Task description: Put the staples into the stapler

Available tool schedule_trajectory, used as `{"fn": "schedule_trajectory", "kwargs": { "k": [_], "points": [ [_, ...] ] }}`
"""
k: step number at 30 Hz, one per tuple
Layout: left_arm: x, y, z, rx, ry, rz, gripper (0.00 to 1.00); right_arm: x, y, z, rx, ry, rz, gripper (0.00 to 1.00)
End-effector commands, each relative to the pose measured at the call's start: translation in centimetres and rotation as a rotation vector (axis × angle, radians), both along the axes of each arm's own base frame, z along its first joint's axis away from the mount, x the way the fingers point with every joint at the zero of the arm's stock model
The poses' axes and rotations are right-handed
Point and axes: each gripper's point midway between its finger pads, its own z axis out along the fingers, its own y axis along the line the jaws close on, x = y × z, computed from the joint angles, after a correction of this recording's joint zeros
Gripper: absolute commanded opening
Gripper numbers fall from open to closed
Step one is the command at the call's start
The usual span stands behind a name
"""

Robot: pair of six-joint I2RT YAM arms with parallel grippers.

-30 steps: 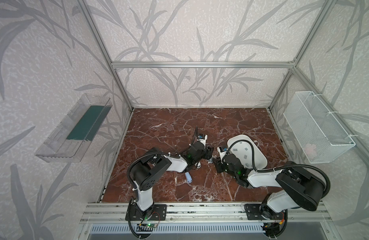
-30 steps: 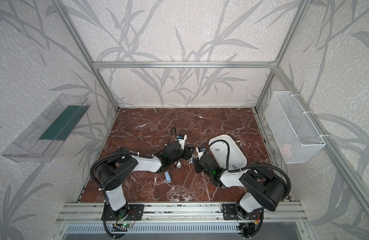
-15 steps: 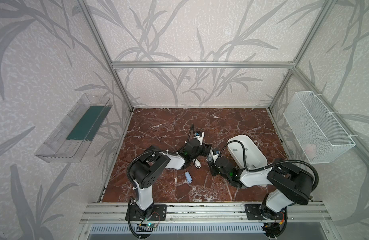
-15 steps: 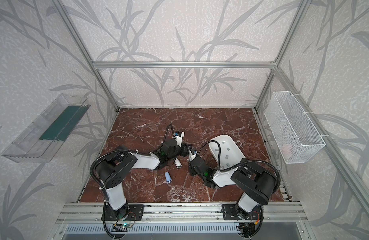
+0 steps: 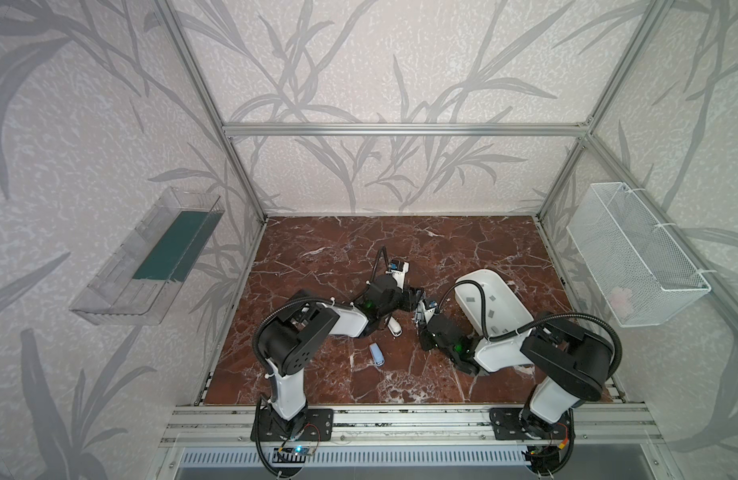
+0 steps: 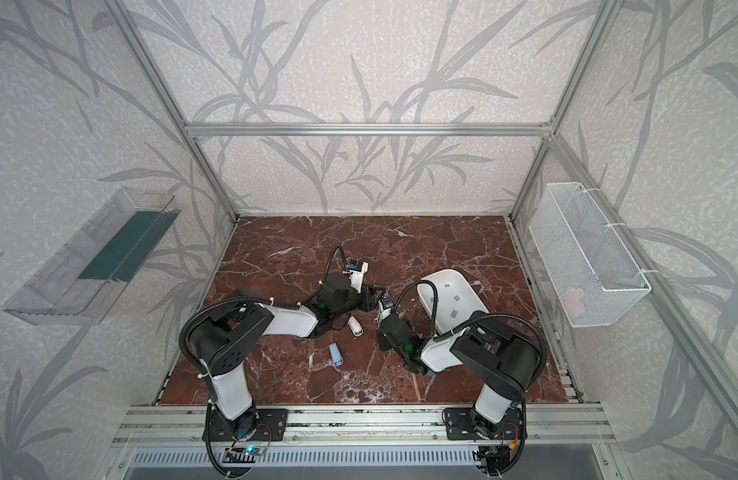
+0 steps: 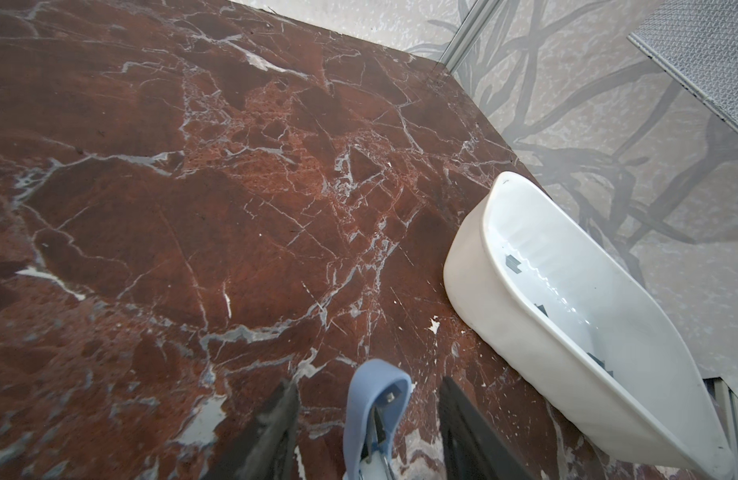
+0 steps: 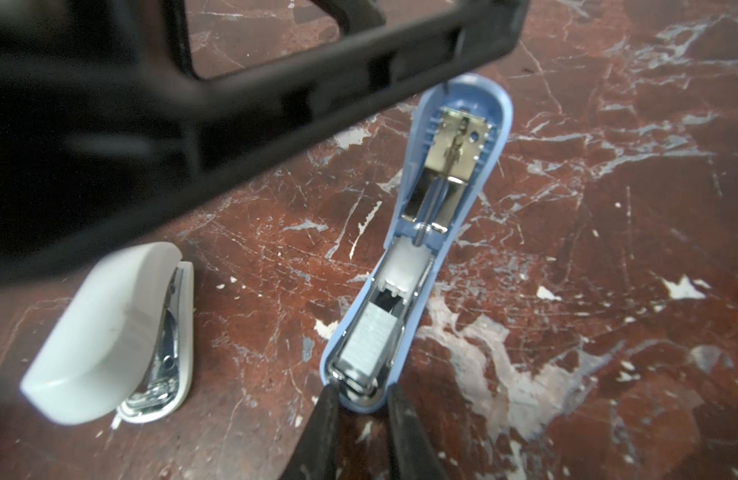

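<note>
Your right gripper (image 8: 361, 390) is part open at the nose of the open blue stapler (image 8: 417, 257). The stapler rests on the counter (image 8: 587, 216) just beside a closed white stapler (image 8: 110, 328), and one strip of the staples (image 8: 369, 332) sits in its magazine. Your left gripper (image 7: 367, 382) is released, its fingers (image 7: 276, 428) standing either side of the raised lid (image 7: 375, 399) without touching it, and more staples lie loose in the white tray (image 7: 475, 266) nearby.
</note>
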Motion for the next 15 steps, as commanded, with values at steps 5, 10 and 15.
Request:
{"fn": "schedule_trajectory", "kwargs": {
  "k": [5, 10, 15],
  "points": [
    [0.4, 0.9, 0.3, -0.021, -0.01, -0.006, 0.56, 0.6, 0.8, 0.7, 0.059, -0.003, -0.021, 0.43],
    [0.7, 1.8, 0.3, -0.015, -0.01, 0.02, 0.56, 1.6, 0.7, -0.5, 0.043, 0.028, -0.097, 0.54],
    [0.7, 2.3, 0.3, -0.013, -0.005, 0.026, 0.56, 2.1, 0.1, -0.8, 0.037, 0.003, -0.145, 0.45]
  ]
}}
